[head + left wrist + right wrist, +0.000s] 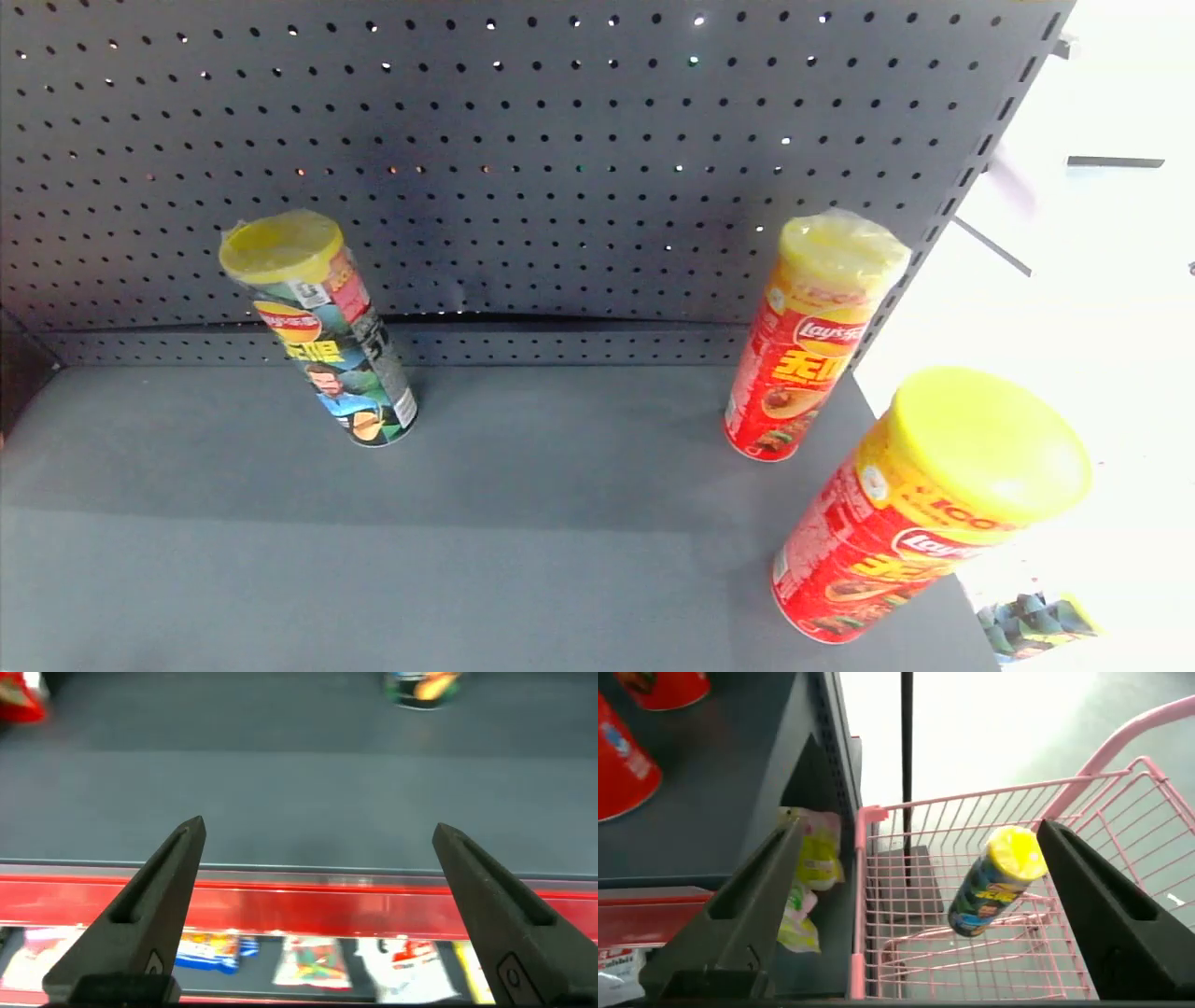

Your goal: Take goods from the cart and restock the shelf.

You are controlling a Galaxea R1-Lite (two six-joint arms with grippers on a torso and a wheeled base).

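Dark grey shelf (373, 560) with dotted pegboard back (560, 140), red yellow-lidded cans (803, 364), black-and-blue can (359, 378), pink cart (859, 905)

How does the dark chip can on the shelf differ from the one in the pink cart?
The dark cylindrical chip can on the grey metal shelf stands upright; the dark cylindrical can in the pink wire cart lies tilted. The shelf can is stocked, the cart can not yet. Both have yellow lids.

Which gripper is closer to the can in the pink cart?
Right. The right gripper hangs above the cart with the can below it. The left gripper is at the shelf's front edge instead.
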